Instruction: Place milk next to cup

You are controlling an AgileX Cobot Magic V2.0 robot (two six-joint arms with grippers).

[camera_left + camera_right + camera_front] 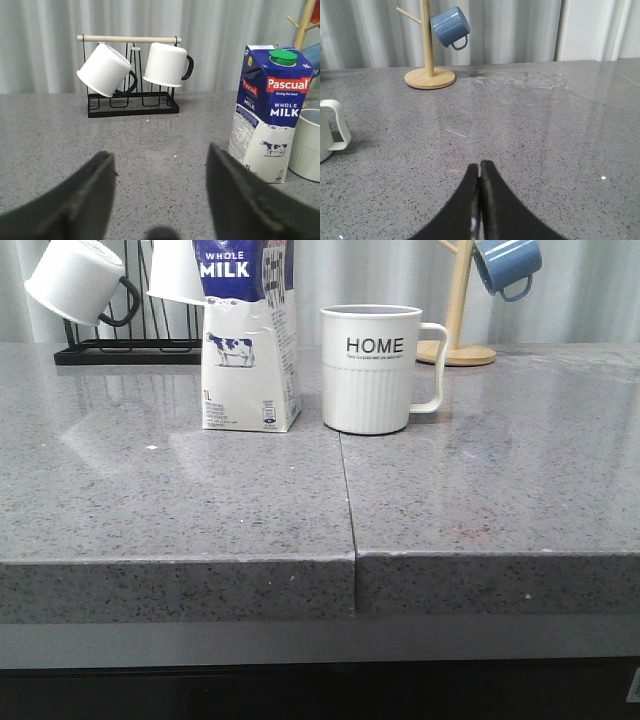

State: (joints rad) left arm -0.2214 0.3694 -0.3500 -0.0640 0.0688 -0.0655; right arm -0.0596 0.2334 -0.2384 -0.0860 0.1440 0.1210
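- Counter (180, 530): grey speckled stone, its front edge nearest the front camera; a seam runs from that edge back toward the gap between carton and mug.
- Left claw (160, 200): seen only in its wrist view; two dark fingers (75, 200) spread wide apart, nothing between them, high over bare counter. The milk stands beyond and beside one finger, not touching it.
- Black wire rack (132, 105): far left at the back of the counter, wooden top bar, two plain white mugs (105, 70) with black handles hanging tilted.
- Milk (250, 350): tall white carton, blue top, green cap, "WHOLE MILK" lettering and cow picture; upright on the counter left of centre, free of both claws.
- Cup (370, 370): white "HOME" mug, ribbed lower half, handle to the right; upright just beside the milk on its right. Whether a sliver of gap separates them is hard to judge from the front; they appear narrowly apart.
- Wooden mug tree (427, 75): back right, round base, a blue mug (450, 26) hanging from a peg.
- Right claw (480, 200): fingers pressed together, gripping nothing, over bare counter to the right of the cup.
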